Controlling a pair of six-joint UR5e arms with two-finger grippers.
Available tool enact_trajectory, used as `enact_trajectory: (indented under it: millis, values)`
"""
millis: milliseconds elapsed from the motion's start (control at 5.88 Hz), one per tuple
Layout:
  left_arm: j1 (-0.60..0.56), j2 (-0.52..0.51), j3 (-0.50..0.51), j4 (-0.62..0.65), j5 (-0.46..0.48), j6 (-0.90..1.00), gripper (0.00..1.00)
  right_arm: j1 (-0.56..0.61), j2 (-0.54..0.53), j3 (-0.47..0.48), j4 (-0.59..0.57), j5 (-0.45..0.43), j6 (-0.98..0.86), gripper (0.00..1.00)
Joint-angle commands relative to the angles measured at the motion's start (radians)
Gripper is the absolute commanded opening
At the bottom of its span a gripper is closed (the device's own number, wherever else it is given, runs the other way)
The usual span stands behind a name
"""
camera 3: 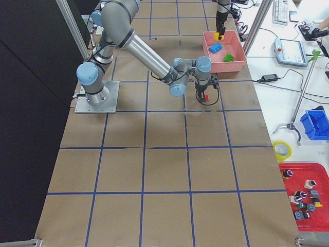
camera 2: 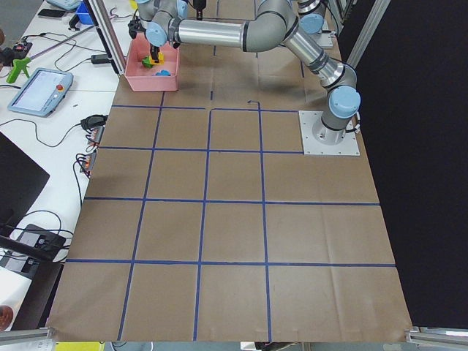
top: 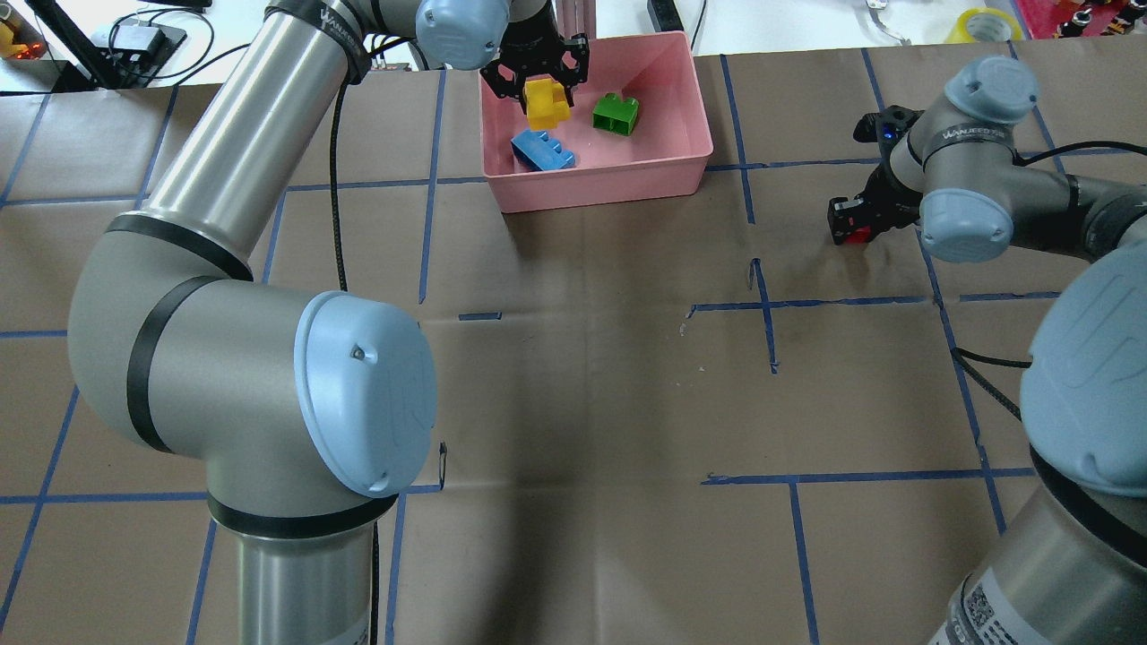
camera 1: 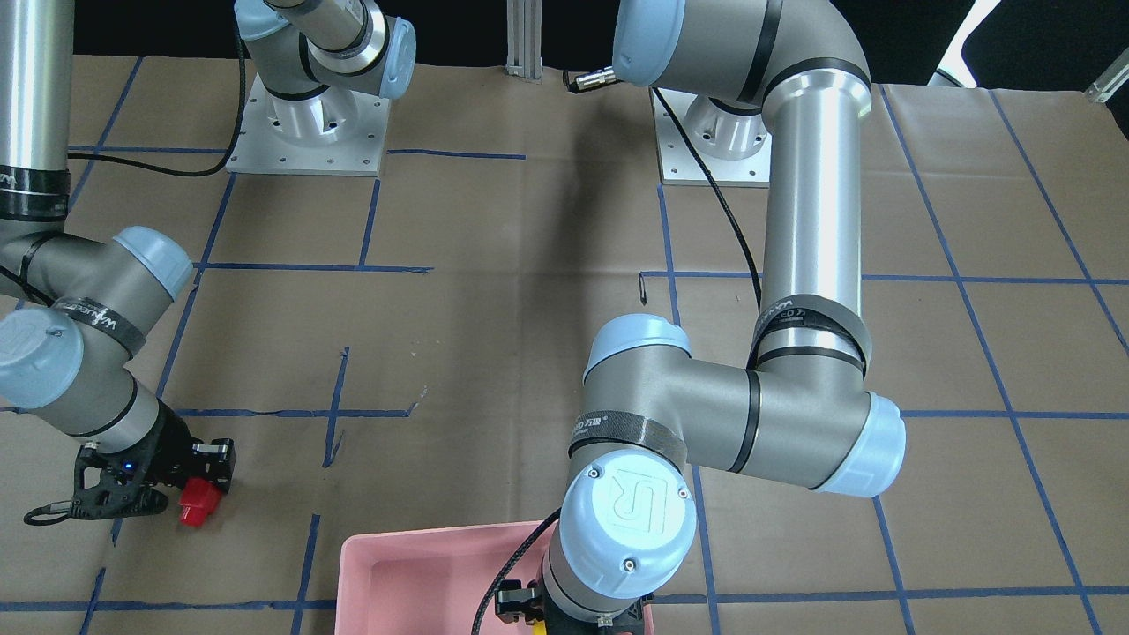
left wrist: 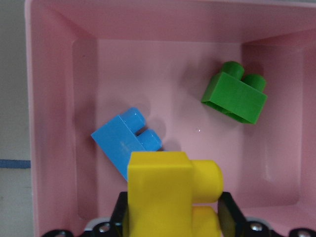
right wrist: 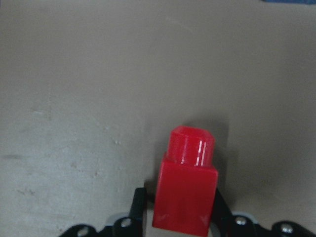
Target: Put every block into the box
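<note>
Starting from the left of the overhead view, we see the left gripper (top: 538, 88) releasing the yellow two-stud plastic brick (top: 547, 104) above the floor of the shallow pink plastic box (top: 609, 186), which sits at twelve o'clock on the table. Inside the box, the light blue three-stud brick (top: 541, 150) lies at six o'clock from the yellow one, and the green studded brick (top: 616, 113) at three o'clock. Further right, at four o'clock from the box and well apart from it, the right gripper (top: 849, 222) is closing around the small red brick (top: 860, 236) low over the brown paper; we cannot tell if it touches. We judge that two bricks are delivered and the third is being released. Next, the left jaws must finish parting. Then the right arm must carry the red brick toward ten o'clock, over the rim.
</note>
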Motion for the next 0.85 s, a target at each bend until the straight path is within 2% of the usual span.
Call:
enact_trajectory:
  millis: [0, 170, 340, 511, 681]
  values:
    - [0.002, 0.017, 0.0, 0.051, 0.021, 0.001, 0.99, -0.001, -0.008, 0.001, 0.017, -0.041, -0.007, 0.05]
    - [0.007, 0.044, 0.002, 0.039, 0.021, 0.001, 1.0, -0.001, -0.035, -0.002, 0.027, -0.064, -0.006, 0.05]
    - [0.019, 0.108, -0.003, -0.022, 0.03, 0.004, 1.0, -0.001, -0.099, -0.014, 0.104, -0.066, -0.003, 0.05]
    - [0.055, 0.206, -0.027, -0.151, 0.028, 0.064, 1.0, 0.0, -0.198, -0.025, 0.205, -0.081, 0.001, 0.05]
    - [0.098, 0.321, -0.126, -0.198, 0.028, 0.181, 1.0, 0.003, -0.257, -0.034, 0.203, -0.077, 0.007, 0.05]
